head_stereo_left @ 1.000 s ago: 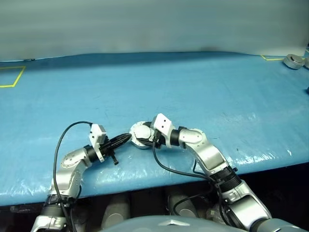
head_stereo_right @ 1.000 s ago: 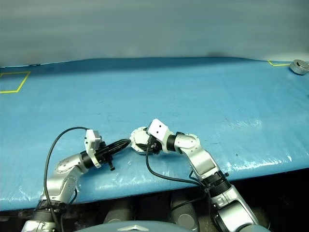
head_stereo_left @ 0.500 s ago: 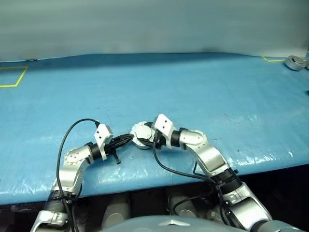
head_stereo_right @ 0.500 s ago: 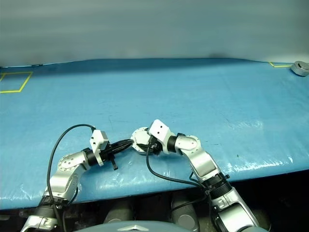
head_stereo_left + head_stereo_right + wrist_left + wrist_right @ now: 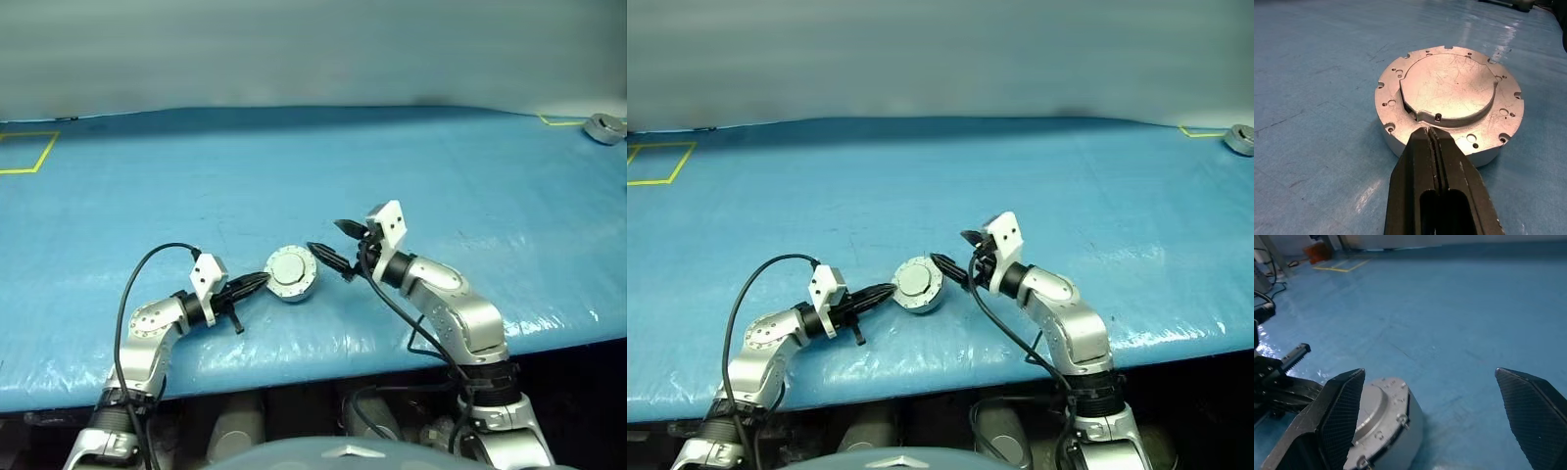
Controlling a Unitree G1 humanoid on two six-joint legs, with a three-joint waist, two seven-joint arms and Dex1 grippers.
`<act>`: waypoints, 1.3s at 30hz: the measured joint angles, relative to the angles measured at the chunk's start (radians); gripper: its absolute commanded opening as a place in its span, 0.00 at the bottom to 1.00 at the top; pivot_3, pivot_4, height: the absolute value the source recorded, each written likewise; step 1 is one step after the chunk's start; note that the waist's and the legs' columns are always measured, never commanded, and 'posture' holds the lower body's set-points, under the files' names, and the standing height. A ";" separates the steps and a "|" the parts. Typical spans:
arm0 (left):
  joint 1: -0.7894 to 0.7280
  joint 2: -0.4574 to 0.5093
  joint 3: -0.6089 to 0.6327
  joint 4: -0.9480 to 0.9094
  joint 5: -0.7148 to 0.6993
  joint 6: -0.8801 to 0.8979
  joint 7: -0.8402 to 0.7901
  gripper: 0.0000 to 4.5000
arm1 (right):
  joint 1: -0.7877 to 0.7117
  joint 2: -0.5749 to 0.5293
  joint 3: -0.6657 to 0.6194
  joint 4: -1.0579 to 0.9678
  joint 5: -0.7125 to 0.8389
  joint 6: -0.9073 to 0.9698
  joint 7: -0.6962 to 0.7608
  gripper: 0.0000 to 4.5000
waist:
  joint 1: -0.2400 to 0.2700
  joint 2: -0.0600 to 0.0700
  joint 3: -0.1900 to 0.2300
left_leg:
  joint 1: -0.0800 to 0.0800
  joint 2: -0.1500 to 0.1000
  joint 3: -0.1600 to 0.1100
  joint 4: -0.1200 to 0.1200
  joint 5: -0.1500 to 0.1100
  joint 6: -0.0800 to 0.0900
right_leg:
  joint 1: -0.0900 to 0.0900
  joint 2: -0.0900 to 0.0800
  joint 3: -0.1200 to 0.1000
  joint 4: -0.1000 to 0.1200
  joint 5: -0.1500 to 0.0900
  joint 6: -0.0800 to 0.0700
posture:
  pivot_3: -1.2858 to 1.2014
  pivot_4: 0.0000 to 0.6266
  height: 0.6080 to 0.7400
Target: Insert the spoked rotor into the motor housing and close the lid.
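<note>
Closed lid (image 5: pixel 1452 93), left fingers (image 5: pixel 1432 142) touching rim

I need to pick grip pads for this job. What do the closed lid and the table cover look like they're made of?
The lid looks like bare machined metal, probably aluminium: matte silver with fine scratches, small drilled holes around the rim and a screw near its edge. The table cover looks like a blue plastic sheet or tarp: slightly glossy, with wrinkles and bright glare patches near the front edge. Neither can be confirmed by sight alone.

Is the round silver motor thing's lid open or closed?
Closed. The lid lies flat on the motor housing, plain silver side up, and no copper windings show. The shut left gripper rests at its edge.
</note>
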State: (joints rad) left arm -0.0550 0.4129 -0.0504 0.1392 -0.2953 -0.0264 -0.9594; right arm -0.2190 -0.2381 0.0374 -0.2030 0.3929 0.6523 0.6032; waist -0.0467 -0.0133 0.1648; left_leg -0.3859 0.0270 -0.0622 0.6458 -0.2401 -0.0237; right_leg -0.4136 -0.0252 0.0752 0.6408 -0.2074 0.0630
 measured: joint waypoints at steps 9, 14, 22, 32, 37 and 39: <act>-0.001 -0.001 0.000 0.001 0.000 -0.006 0.001 0.00 | 0.047 0.100 -0.114 0.048 0.245 0.254 -0.039 1.00 | -0.002 0.001 0.001 | 0.000 0.000 0.000 0.000 0.000 0.000 | 0.000 0.000 0.000 0.000 0.000 0.000 | 0.52 0.24 1.00; -0.001 -0.001 0.000 0.002 0.000 -0.009 0.000 0.00 | 0.048 0.128 -0.127 0.087 0.301 0.312 -0.058 0.96 | -0.002 0.001 0.001 | -0.001 0.000 0.000 -0.001 0.000 0.000 | -0.001 0.000 0.000 0.000 0.000 0.000 | 0.52 0.24 1.00; -0.001 0.000 0.000 0.005 0.003 -0.012 0.004 0.00 | 0.053 0.151 -0.127 0.133 0.343 0.337 -0.064 0.42 | -0.005 0.001 0.001 | -0.002 0.000 -0.001 -0.001 0.000 0.000 | -0.002 0.000 0.000 -0.001 0.000 0.000 | 0.52 0.24 1.00; 0.002 0.002 0.001 0.006 0.003 -0.020 0.004 0.00 | 0.054 0.154 -0.136 0.151 0.386 0.337 -0.063 0.29 | -0.007 0.002 0.001 | -0.002 0.000 -0.001 0.000 0.000 0.000 | -0.002 0.000 -0.001 -0.001 0.000 0.000 | 0.52 0.24 1.00; 0.003 -0.033 0.028 0.005 -0.055 0.027 0.010 0.00 | 0.054 0.186 -0.172 0.161 0.422 0.339 -0.091 0.29 | -0.007 0.002 0.001 | -0.004 0.000 -0.001 0.000 0.000 0.000 | -0.003 0.000 -0.001 -0.001 0.000 0.000 | 0.52 0.24 1.00; 0.006 -0.053 0.044 -0.007 -0.117 0.094 0.011 0.00 | 0.049 0.214 -0.208 0.171 0.457 0.345 -0.125 0.29 | -0.009 0.002 0.001 | -0.010 0.000 -0.001 0.001 0.000 0.000 | -0.008 0.000 -0.001 0.000 0.000 0.000 | 0.52 0.24 1.00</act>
State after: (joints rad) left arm -0.0494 0.3597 -0.0061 0.1318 -0.4126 0.0675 -0.9489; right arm -0.1699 -0.0243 -0.1702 -0.0323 0.8501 0.9978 0.4778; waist -0.0556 -0.0115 0.1662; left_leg -0.3960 0.0273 -0.0636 0.6470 -0.2401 -0.0236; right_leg -0.4219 -0.0249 0.0742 0.6409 -0.2073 0.0634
